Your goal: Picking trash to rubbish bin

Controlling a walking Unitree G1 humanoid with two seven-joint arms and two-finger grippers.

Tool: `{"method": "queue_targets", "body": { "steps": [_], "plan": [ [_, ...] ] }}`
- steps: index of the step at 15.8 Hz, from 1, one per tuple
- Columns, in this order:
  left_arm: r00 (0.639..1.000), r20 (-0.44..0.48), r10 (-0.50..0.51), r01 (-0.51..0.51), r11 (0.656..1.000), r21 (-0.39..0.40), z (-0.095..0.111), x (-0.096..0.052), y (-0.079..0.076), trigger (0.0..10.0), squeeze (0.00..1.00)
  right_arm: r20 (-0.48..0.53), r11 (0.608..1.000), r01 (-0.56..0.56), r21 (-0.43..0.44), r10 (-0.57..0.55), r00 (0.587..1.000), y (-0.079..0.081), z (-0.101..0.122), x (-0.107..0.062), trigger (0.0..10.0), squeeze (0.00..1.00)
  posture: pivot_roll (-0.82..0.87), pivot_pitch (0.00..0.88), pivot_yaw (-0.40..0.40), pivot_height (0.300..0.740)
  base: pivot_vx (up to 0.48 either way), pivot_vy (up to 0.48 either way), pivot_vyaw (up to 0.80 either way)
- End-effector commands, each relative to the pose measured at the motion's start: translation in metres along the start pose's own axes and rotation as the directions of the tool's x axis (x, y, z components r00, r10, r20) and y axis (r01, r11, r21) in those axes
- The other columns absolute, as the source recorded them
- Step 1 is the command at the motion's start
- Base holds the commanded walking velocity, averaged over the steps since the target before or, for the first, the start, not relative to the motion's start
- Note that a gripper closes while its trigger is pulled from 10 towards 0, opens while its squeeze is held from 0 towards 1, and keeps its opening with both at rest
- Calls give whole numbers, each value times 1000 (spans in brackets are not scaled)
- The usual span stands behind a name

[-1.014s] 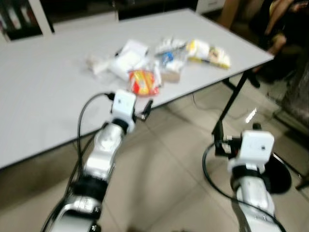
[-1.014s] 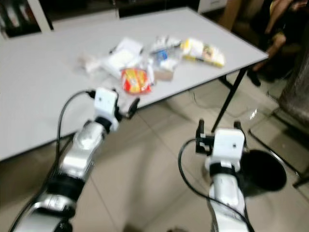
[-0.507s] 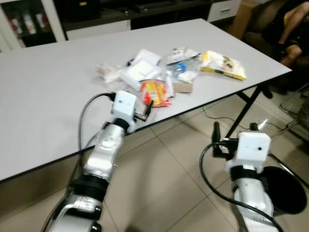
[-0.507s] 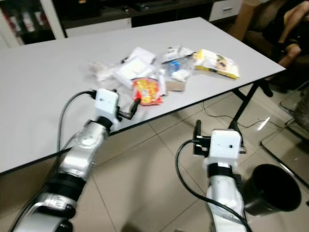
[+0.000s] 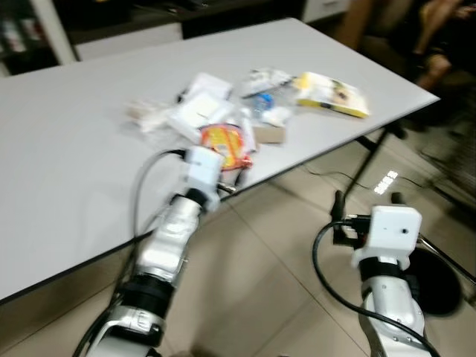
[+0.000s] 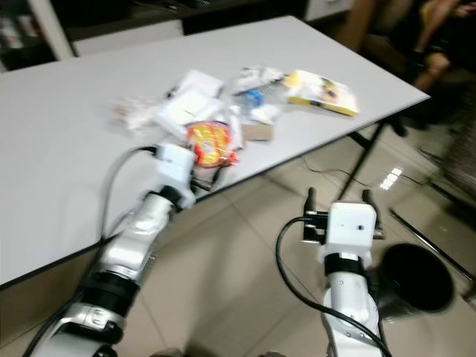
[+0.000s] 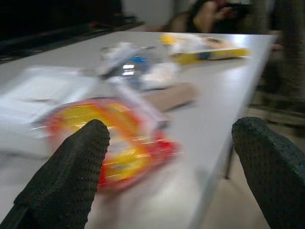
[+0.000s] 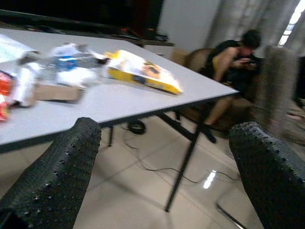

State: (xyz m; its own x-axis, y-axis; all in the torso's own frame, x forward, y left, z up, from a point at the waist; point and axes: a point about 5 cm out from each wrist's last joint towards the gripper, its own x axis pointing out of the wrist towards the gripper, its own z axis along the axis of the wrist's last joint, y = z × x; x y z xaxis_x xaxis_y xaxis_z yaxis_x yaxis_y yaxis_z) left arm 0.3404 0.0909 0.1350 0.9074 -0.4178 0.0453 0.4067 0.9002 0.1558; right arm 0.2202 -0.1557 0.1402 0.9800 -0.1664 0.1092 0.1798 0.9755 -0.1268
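A heap of trash lies on the white table near its front edge. It holds a red and yellow snack packet, white wrappers, a clear bag with blue in it, a brown cardboard piece and a yellow packet. My left gripper is at the table's edge, open, with the red packet just ahead of its fingers. My right gripper is open in the air over the floor, right of the table. The black bin stands on the floor beside it.
A black table leg slants down between the table and the bin. A person sits on a sofa beyond the table's far right corner. Dark cabinets line the back. Tiled floor lies open between my arms.
The camera has shifted and the picture is blurred. My left gripper has moved closer to the red packet at the table's edge. The right gripper stays open.
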Motion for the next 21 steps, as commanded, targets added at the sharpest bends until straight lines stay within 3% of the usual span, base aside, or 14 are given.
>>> {"method": "queue_targets", "body": {
  "steps": [1,7,19,21],
  "plan": [
    [1000,-1,13,-13,1000,10,0,-2,6,10000,0,-1,1000,4,2,-4,1000,-1,2,-2,10000,0,91,97,-22,740,0,0,-756],
    [1000,-3,3,-3,1000,-13,0,0,4,10000,0,9,1000,3,-1,-3,1000,-1,3,-1,10000,0,85,93,-21,740,44,0,-250],
    [1000,6,13,-13,1000,-9,3,3,6,10000,0,22,1000,0,-12,1,1000,-1,4,0,10000,0,83,87,-14,740,454,0,0],
    [1000,25,18,-18,1000,-8,4,1,7,10000,0,22,1000,-1,-12,2,1000,0,4,0,10000,0,87,84,-14,740,0,0,0]
  ]
}}
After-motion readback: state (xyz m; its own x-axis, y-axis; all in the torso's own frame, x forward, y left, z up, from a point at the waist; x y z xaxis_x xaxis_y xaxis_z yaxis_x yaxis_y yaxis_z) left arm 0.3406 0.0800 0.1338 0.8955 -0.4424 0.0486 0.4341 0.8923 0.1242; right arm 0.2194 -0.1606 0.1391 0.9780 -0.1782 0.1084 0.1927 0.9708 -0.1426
